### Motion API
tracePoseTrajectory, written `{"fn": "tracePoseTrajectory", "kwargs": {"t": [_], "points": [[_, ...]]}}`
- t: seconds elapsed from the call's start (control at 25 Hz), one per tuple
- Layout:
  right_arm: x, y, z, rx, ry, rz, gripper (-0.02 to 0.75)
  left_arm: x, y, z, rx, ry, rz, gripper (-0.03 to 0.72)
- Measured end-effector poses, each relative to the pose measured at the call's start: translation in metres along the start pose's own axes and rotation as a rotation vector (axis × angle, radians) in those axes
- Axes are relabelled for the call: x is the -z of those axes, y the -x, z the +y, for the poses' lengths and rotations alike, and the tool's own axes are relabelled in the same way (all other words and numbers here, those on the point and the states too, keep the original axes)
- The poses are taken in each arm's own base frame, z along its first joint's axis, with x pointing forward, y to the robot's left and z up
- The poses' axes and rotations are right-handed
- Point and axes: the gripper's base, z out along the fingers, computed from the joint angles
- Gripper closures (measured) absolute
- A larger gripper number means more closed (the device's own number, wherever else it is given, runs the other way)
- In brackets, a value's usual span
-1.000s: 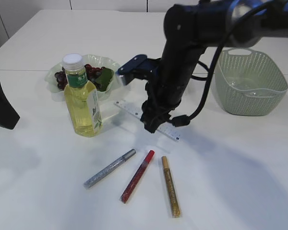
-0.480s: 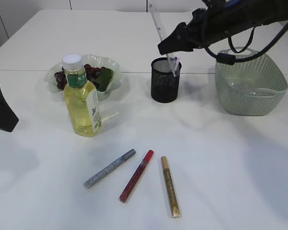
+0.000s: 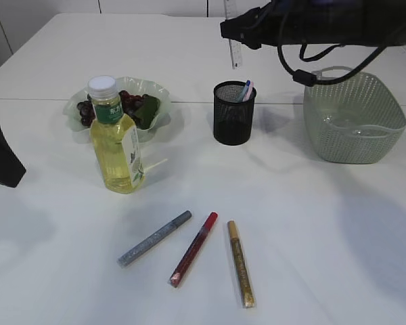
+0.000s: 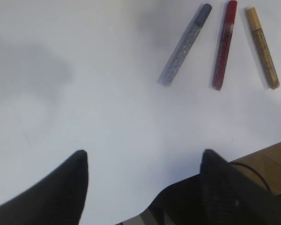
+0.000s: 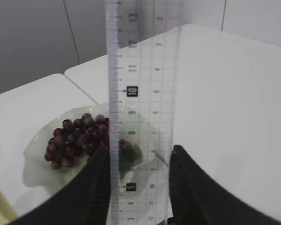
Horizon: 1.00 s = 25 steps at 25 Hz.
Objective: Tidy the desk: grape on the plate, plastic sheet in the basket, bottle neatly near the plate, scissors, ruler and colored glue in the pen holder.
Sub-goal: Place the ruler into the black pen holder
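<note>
My right gripper (image 3: 234, 30) is shut on the clear ruler (image 3: 234, 55) and holds it upright just above the black mesh pen holder (image 3: 233, 122). The ruler fills the right wrist view (image 5: 140, 93) between the fingers (image 5: 140, 157). Blue and pink pen ends (image 3: 245, 90) stick out of the holder. The oil bottle (image 3: 115, 145) stands in front of the green plate (image 3: 155, 91), which holds grapes (image 3: 127, 100). Silver (image 3: 154, 238), red (image 3: 193, 248) and gold (image 3: 241, 272) glue pens lie on the table. My left gripper (image 4: 143, 157) is open and empty, near them.
A green basket (image 3: 352, 145) stands at the right; something clear seems to lie inside it, but I cannot tell for sure. The left arm (image 3: 0, 152) sits at the table's left edge. The plate and grapes also show in the right wrist view (image 5: 70, 140).
The right gripper lifted the ruler off the table in front of the pen holder, carried it up tilted over the holder, and now holds it upright there. The left arm has not moved.
</note>
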Motion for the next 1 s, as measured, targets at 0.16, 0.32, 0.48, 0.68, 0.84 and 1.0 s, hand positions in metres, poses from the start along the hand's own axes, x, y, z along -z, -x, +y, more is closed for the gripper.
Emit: {"fn": "tracePoseTrajectory", "kwargs": {"t": [0.16, 0.32, 0.48, 0.68, 0.84, 1.0], "points": [[-0.014, -0.021, -0.011, 0.035, -0.043, -0.037, 0.437, 0.000, 0.000, 0.000, 0.000, 0.000, 0.000, 0.147], [-0.028, -0.041, -0.019, 0.056, -0.045, -0.022, 0.437, 0.000, 0.000, 0.000, 0.000, 0.000, 0.000, 0.147], [-0.039, -0.054, -0.026, 0.053, -0.047, -0.015, 0.437, 0.000, 0.000, 0.000, 0.000, 0.000, 0.000, 0.147], [-0.047, -0.065, -0.031, 0.048, -0.051, -0.007, 0.432, 0.000, 0.000, 0.000, 0.000, 0.000, 0.000, 0.147], [-0.049, -0.069, -0.033, 0.044, -0.050, -0.003, 0.389, 0.000, 0.000, 0.000, 0.000, 0.000, 0.000, 0.147], [-0.050, -0.073, -0.033, 0.039, -0.050, 0.000, 0.270, 0.000, 0.000, 0.000, 0.000, 0.000, 0.000, 0.147]]}}
